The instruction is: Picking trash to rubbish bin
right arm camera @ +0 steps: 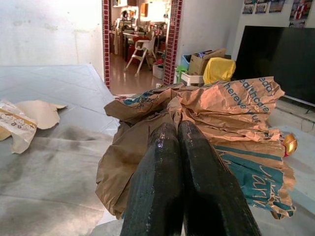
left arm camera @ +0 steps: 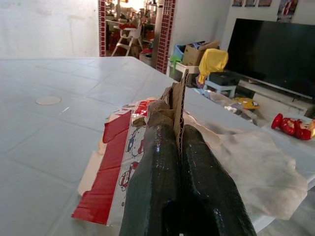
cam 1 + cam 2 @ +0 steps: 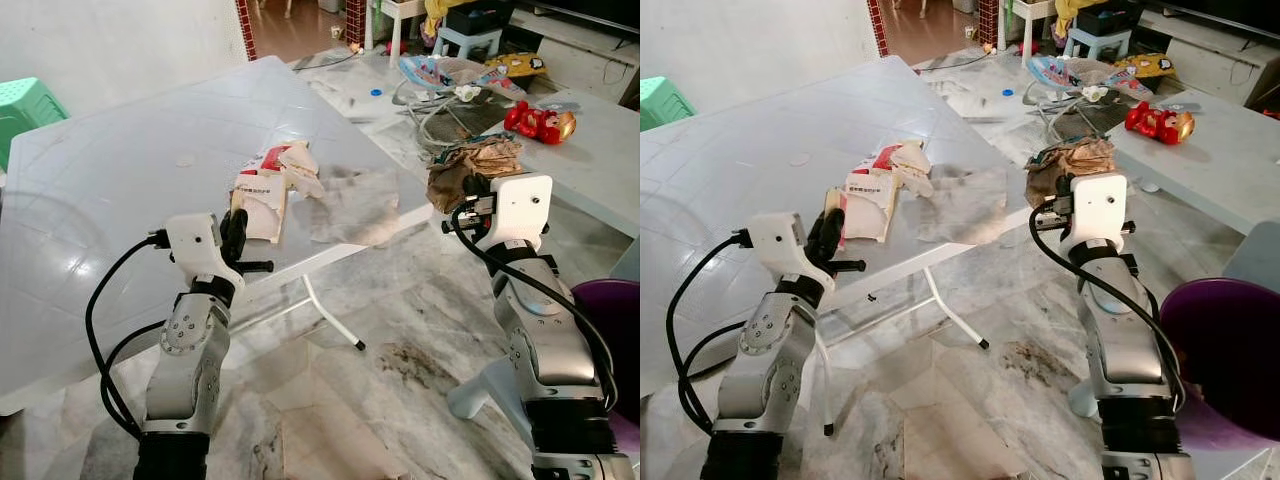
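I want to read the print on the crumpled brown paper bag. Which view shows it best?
The right wrist view: the brown paper bag is close, lettering visible, pinched by the right gripper. Both eye views show it small, beyond the table corner.

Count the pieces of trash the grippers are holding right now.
2: a cardboard piece in the left gripper at the table edge, a crumpled paper bag in the right gripper beside the table.

A Unitree G1 humanoid's 2 silver metal arms, each jointed in rounded segments dotted with small screws and ending in a boxy white wrist housing. Black cables loop from each housing down the forearm. Each claw, left claw (image 3: 236, 232) and right claw (image 1: 179, 147), has 2 long, glossy black fingers.
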